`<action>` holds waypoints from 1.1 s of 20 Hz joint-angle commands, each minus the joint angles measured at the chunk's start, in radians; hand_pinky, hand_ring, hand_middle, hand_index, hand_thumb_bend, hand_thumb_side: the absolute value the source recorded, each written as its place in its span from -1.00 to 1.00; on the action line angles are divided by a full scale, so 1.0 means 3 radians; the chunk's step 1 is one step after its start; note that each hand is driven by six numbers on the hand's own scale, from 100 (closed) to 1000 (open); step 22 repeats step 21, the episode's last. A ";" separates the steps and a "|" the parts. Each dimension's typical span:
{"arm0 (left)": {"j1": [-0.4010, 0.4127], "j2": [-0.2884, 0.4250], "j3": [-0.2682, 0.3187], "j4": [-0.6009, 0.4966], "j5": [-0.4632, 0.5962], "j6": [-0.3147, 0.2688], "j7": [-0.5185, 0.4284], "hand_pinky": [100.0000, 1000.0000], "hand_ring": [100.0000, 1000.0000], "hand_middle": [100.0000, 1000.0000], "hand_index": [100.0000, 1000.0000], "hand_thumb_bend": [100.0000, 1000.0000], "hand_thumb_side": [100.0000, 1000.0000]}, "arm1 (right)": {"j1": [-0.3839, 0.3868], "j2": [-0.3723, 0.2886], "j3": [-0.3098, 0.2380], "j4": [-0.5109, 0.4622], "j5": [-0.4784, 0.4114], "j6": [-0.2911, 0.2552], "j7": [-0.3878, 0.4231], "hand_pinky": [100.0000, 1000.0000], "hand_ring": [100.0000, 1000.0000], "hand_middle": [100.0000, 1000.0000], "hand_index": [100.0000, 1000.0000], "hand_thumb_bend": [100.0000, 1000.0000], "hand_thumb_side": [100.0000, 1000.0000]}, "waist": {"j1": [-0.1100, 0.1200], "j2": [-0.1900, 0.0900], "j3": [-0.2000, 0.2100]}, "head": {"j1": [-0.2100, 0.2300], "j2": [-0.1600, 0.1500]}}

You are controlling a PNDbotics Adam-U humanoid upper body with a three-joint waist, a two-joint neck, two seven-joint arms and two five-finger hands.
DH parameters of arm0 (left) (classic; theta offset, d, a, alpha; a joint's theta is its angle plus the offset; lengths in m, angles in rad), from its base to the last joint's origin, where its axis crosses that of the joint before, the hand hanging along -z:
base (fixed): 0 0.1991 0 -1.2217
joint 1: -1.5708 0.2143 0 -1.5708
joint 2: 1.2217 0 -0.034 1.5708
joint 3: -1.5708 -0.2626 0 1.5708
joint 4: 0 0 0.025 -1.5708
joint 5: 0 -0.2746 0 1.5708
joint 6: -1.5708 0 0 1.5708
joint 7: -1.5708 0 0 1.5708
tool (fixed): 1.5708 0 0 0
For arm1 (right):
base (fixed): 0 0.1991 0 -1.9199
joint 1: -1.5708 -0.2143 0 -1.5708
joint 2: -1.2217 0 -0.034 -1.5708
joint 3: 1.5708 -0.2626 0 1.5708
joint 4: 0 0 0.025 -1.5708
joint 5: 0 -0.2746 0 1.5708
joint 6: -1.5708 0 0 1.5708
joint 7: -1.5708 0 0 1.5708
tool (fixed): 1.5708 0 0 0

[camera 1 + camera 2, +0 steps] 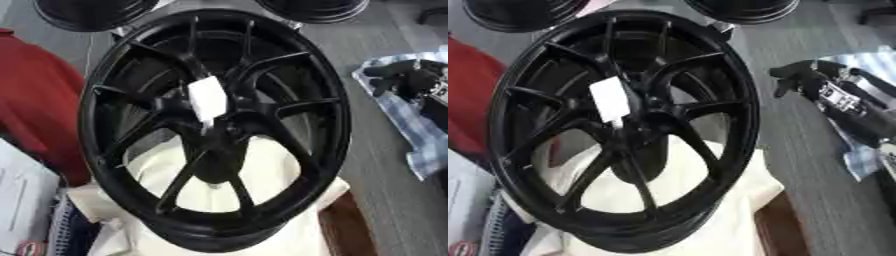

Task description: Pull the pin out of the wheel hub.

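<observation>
A large black wheel hub (214, 125) stands tilted on a cream cloth (254, 165) at the near edge of the grey floor, spokes facing up, with a white tag (208, 98) lying over its centre; the pin itself cannot be made out among the dark spokes. The right hand (811, 80) comes in from the right edge, well apart from the rim, above a blue-and-white cloth (420, 135), its fingers stretched out to the left, open and empty. Two more black wheels (92, 12) sit at the far edge, and red fabric (35, 100) lies along the left.
</observation>
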 commanded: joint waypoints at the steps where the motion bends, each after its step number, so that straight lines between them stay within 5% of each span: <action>1: 0.0119 0.0079 0.0124 -0.0176 0.0089 -0.0125 0.0011 0.89 0.57 0.60 0.84 -0.61 1.00 | -0.0013 -0.0087 -0.0040 -0.0051 -0.0028 -0.0026 -0.0009 1.00 0.94 0.09 0.54 -1.00 0.30 | 0.0010 -0.0084 -0.0022 | 0.0047 -0.0013; 2: 0.0190 0.0068 0.0153 -0.0235 0.0130 -0.0166 0.0017 0.89 0.57 0.60 0.84 -0.61 1.00 | -0.0014 -0.0089 -0.0040 -0.0051 -0.0032 -0.0031 -0.0010 1.00 0.94 0.09 0.54 -1.00 0.30 | 0.0012 -0.0089 -0.0033 | 0.0067 -0.0007; 4: 0.0337 0.0049 0.0223 -0.0368 0.0220 -0.0256 0.0061 0.82 0.50 0.53 0.76 -0.92 0.83 | -0.0018 -0.0097 -0.0037 -0.0051 -0.0046 -0.0038 -0.0009 1.00 0.94 0.09 0.54 -1.00 0.30 | 0.0016 -0.0103 -0.0058 | 0.0109 0.0017; 5: 0.0411 0.0023 0.0276 -0.0447 0.0270 -0.0305 0.0102 0.68 0.36 0.39 0.59 -1.00 0.51 | -0.0024 -0.0101 -0.0036 -0.0051 -0.0057 -0.0042 -0.0009 1.00 0.94 0.09 0.54 -1.00 0.29 | 0.0016 -0.0111 -0.0069 | 0.0125 0.0029; 8: 0.0481 -0.0094 0.0495 -0.0688 0.0419 -0.0397 0.0245 0.50 0.15 0.21 0.46 -1.00 0.18 | -0.0035 -0.0118 -0.0056 -0.0051 -0.0094 -0.0074 -0.0021 1.00 0.94 0.09 0.54 -1.00 0.26 | 0.0000 -0.0113 -0.0066 | 0.0116 0.0023; 14: 0.0577 -0.0518 0.0918 -0.1183 0.0724 -0.0196 0.0549 0.45 0.14 0.19 0.47 -1.00 0.17 | -0.0112 -0.0143 -0.0070 -0.0051 -0.0159 -0.0165 -0.0029 1.00 0.94 0.10 0.54 -1.00 0.24 | -0.0038 -0.0067 -0.0121 | 0.0137 -0.0043; 22: 0.0942 -0.1114 0.0725 -0.1781 0.1092 -0.0091 0.0917 0.42 0.13 0.17 0.47 -1.00 0.19 | -0.0219 -0.0117 -0.0060 -0.0051 -0.0220 -0.0236 -0.0025 1.00 0.94 0.09 0.53 -1.00 0.22 | -0.0102 -0.0002 -0.0202 | 0.0182 -0.0128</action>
